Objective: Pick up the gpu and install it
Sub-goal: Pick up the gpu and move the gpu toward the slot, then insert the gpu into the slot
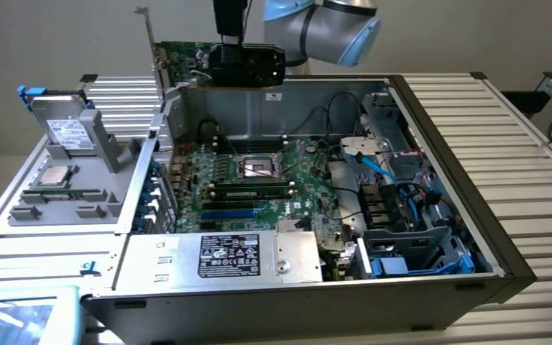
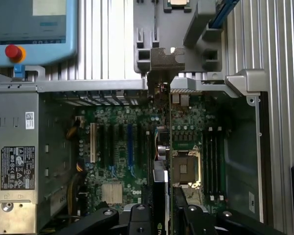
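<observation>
The gpu [image 1: 221,65], a green card with a black shroud and a silver end bracket, hangs upright above the rear wall of the open computer case [image 1: 506,244]. My gripper [image 1: 230,44] is shut on its top edge. In the wrist view the gpu [image 2: 160,147] appears edge-on between my black fingers [image 2: 137,218], with its metal bracket [image 2: 162,58] over the case's edge. Below it lies the green motherboard [image 1: 256,183] with its expansion slots [image 2: 130,142], and the card is held well clear of them.
A silver power supply [image 1: 223,259] with a black label sits at the case's front. Blue cables and drive cages [image 1: 401,215] fill the exterior view's right side. A grey parts holder [image 1: 60,187] with a processor and a drive stands outside the case, and a pendant [image 2: 29,29] with a red button lies nearby.
</observation>
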`<state>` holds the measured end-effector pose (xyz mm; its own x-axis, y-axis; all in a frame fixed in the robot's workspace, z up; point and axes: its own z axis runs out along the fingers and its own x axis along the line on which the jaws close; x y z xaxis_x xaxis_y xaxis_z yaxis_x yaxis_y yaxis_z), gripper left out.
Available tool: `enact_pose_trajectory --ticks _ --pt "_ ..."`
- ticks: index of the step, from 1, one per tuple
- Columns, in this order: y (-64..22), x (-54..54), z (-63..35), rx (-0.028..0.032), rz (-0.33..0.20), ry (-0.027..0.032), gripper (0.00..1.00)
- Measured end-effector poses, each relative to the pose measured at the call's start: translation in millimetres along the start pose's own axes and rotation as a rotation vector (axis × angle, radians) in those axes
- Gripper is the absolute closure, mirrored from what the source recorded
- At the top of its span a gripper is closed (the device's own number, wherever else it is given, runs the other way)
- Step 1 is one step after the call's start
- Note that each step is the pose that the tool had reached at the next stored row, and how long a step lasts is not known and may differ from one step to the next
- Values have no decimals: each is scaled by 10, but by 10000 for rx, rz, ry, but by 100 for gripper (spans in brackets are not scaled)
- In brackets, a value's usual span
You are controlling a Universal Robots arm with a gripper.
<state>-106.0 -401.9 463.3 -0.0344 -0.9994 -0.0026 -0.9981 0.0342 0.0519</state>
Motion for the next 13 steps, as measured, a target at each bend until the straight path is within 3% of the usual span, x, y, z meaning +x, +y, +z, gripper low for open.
enact_pose_trajectory --ticks 13 --pt "-11 0 -1 0 0 0 73"
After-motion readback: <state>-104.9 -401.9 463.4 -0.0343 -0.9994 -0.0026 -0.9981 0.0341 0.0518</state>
